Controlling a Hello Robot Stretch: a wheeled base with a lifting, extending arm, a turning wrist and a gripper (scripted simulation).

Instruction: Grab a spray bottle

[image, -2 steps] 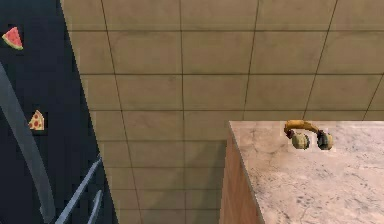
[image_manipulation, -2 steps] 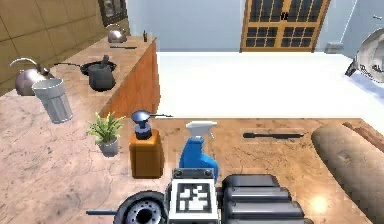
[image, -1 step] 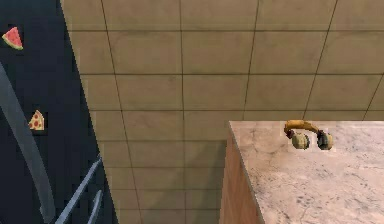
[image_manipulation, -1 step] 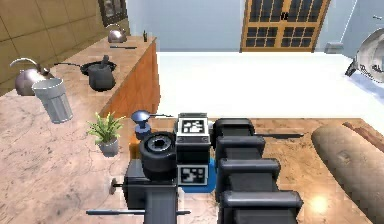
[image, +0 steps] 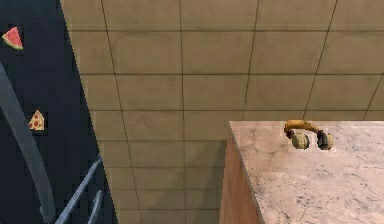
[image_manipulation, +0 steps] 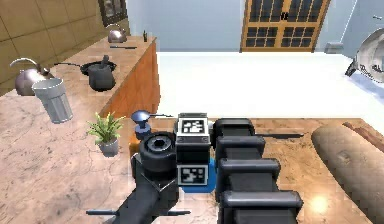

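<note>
- A small bottle-like thing (image_manipulation: 141, 122) with a blue top stands on the stone countertop (image_manipulation: 40, 170) in the arm side view, a little left of the middle. It is too small a shape to say for sure that it is the spray bottle.
- The gripper (image_manipulation: 152, 160) shows as a dark round body just below and right of the bottle-like thing, and left of the two white marker squares (image_manipulation: 193, 130). Whether it touches the thing or is only near it cannot be told.
- How the fingers stand cannot be made out. Because the bottle-like thing stands on the countertop right by the gripper, I cannot tell whether the gripper holds anything.
- The arm (image_manipulation: 247, 175) rises from the bottom edge as stacked dark blocks, right of the marker squares.
- A small potted plant (image_manipulation: 105, 132) stands just left of the bottle-like thing.
- Farther left stands a grey tumbler (image_manipulation: 55, 100), with a silver kettle (image_manipulation: 28, 73) behind it.
- A black pot (image_manipulation: 100, 73) sits farther out on the same countertop, and a shiny vessel (image_manipulation: 117, 36) sits near its far end.
- A brown rounded lump (image_manipulation: 350, 160) lies on the countertop at the arm side view's right.
- Beyond the countertop a pale floor (image_manipulation: 230, 85) runs to a wooden door (image_manipulation: 285, 22) with glass panes. A metal pan (image_manipulation: 368, 55) shows at the right edge.
- In the forward view a counter corner (image: 300, 185) fills the lower right. A brown band (image: 308, 134) with two grey round ends, much like headphones, lies near its far edge.
- Tan wall tiles (image: 180, 70) rise ahead.
- A dark blue panel (image: 30, 80) on the forward view's left bears a watermelon-slice shape (image: 12, 38) and a pizza-slice shape (image: 37, 120).
</note>
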